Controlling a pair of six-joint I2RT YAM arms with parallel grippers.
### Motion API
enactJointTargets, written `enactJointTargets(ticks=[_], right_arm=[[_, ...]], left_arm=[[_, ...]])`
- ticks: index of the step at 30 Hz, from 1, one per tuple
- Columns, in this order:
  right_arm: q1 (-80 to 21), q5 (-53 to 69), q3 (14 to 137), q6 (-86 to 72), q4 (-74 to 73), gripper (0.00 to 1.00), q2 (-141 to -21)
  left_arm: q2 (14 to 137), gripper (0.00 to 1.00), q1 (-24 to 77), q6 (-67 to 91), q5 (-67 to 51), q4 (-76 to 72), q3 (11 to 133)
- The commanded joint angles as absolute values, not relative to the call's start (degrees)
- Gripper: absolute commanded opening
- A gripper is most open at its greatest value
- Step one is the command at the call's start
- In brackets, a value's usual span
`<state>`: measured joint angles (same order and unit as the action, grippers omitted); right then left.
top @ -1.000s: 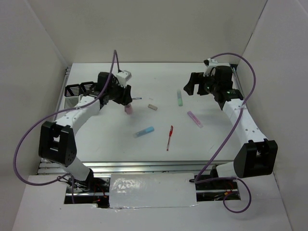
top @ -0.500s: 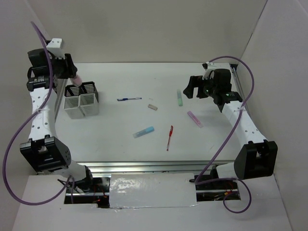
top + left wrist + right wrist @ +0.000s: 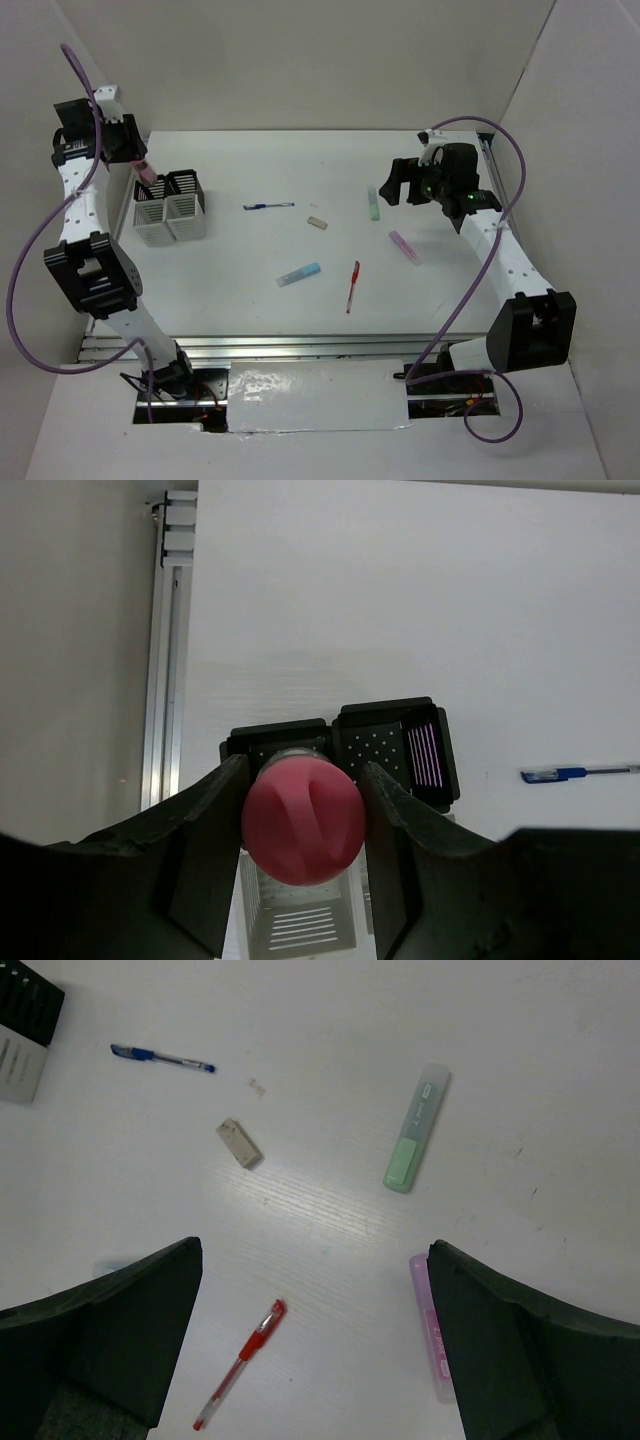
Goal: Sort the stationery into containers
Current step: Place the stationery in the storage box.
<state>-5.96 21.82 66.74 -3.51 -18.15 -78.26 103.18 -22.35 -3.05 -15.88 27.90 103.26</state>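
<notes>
My left gripper (image 3: 138, 165) is shut on a pink marker (image 3: 146, 172) and holds it end-down just above the black back-left bin. In the left wrist view the marker's round pink end (image 3: 303, 820) sits between the fingers, with the bins (image 3: 385, 745) below. My right gripper (image 3: 393, 185) is open and empty, above the table (image 3: 312, 1250). A blue pen (image 3: 268, 206), beige eraser (image 3: 317, 222), pale-green marker (image 3: 373, 203), lilac marker (image 3: 404, 246), light-blue marker (image 3: 299, 274) and red pen (image 3: 352, 286) lie on the table.
The right wrist view shows the blue pen (image 3: 162, 1058), eraser (image 3: 239, 1144), green marker (image 3: 416, 1128), lilac marker (image 3: 432, 1345) and red pen (image 3: 240, 1364). An aluminium rail (image 3: 167, 680) runs along the table's left edge. White walls enclose the table.
My left arm swung from the table's middle to the far left with the pink marker, then brought it down over the bins. The right arm barely moved.
</notes>
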Motion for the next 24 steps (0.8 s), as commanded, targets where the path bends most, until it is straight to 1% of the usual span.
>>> enactJointTargets(ticks=[1, 10, 15, 24], right_arm=[[-6.2, 21.6, 67.9, -3.1, -16.6, 1.0, -78.7], [-6.1, 22.0, 68.1, -3.0, -16.9, 1.0, -79.4], [-6.1, 22.3, 69.1, -3.2, -17.4, 0.99, -80.4], [-6.2, 22.3, 69.8, -2.6, -18.0, 0.99, -81.3]], left_arm=[[104.0, 0.05, -21.9, -3.8, -16.9, 25.2, 105.4], [106.1, 0.06, -21.9, -4.8, -13.4, 21.0, 102.8], [107.6, 0.07, -21.9, -5.4, -13.3, 20.8, 102.9], [108.0, 0.09, -21.7, -4.8, -13.6, 18.0, 98.5]])
